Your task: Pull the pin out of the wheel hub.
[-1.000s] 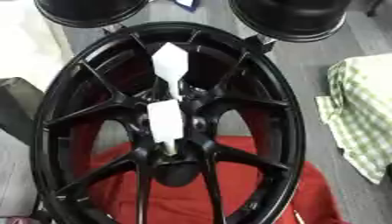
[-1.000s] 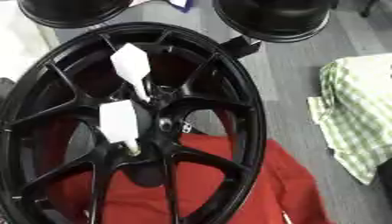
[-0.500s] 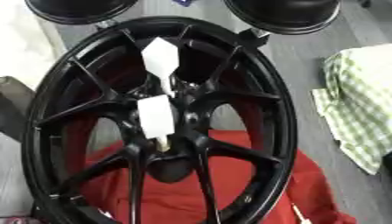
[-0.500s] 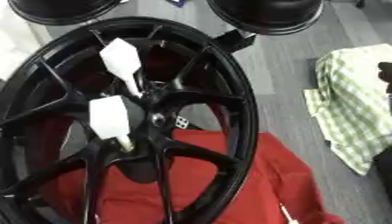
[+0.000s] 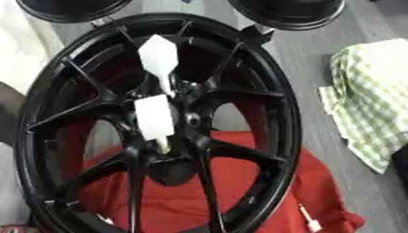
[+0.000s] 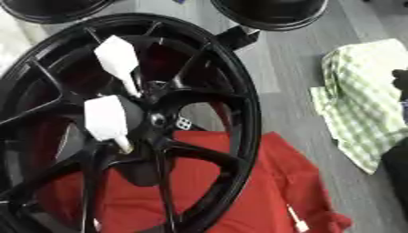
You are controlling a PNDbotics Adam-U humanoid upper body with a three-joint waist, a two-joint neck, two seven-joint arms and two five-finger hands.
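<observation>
**Two head eyes, close over the wheel**

Both views look steeply down from the robot's head, close enough that the black wheel [image 5: 159,127] overfills the bottom edge, and in the right eye view the left edge too. Both show the hub, the two white pins [image 5: 154,116], the red cloth [image 5: 239,195] and the checked cloth [image 6: 363,100]. The right eye view sits slightly rightward, so the wheel shifts left and more grey floor [image 6: 279,68] shows.

Little of the body shows, all at the right edge: a small rounded black lump at 3 o'clock, probably the right hand [image 6: 400,81] (too blurred for detail). At 4 o'clock sits a larger black mass [image 6: 396,169], plain and dull.
</observation>
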